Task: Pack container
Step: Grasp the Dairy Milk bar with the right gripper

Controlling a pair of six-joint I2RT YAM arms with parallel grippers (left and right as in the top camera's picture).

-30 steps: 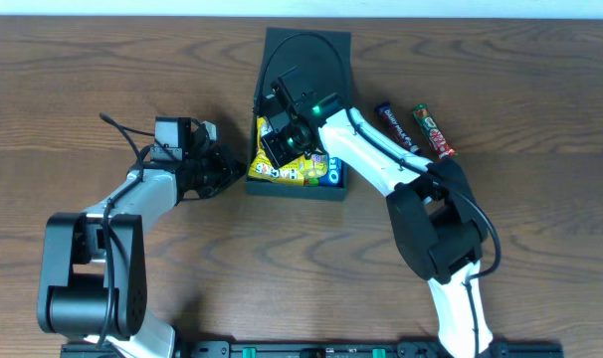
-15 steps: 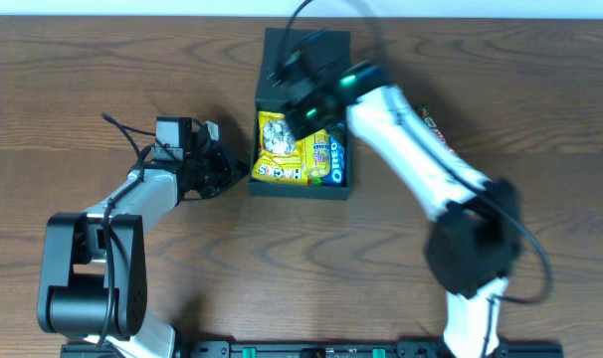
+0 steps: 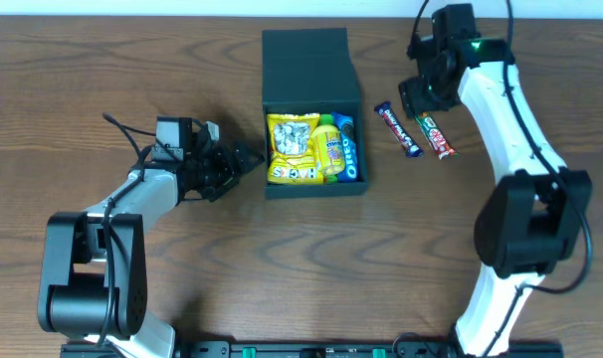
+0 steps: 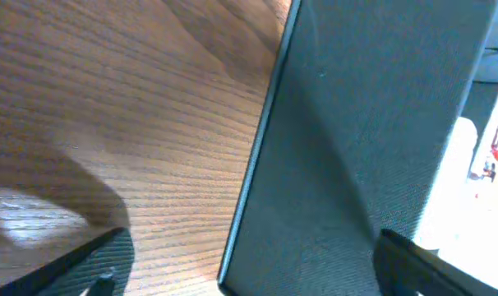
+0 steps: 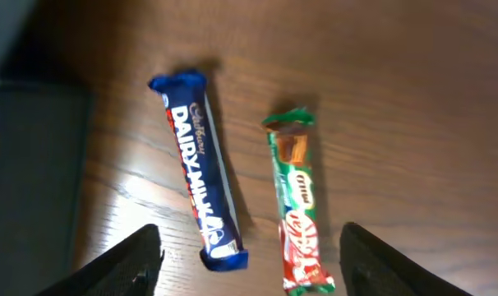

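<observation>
The dark teal container point(image 3: 316, 190) stands mid-table, its flap lid point(image 3: 305, 57) laid open toward the back. Inside lie a yellow snack packet point(image 3: 294, 149) and a blue Oreo pack point(image 3: 348, 155). My left gripper point(image 3: 244, 162) is open beside the container's left wall point(image 4: 372, 123), and the wall's edge shows between its fingers point(image 4: 76, 265). My right gripper point(image 3: 421, 102) hangs open and empty above a blue Dairy Milk bar point(image 5: 198, 164) and a green-red KitKat bar point(image 5: 298, 205), both lying on the wood to the right of the container.
The two bars point(image 3: 396, 130) point(image 3: 435, 135) lie side by side near the right arm. A cable trails behind the left wrist point(image 3: 122, 134). The table's front edge carries a dark rail point(image 3: 301, 349).
My right arm has lifted out of the container and swung right over the two bars, its jaws opening. My left gripper has opened. The container has shifted slightly right.
</observation>
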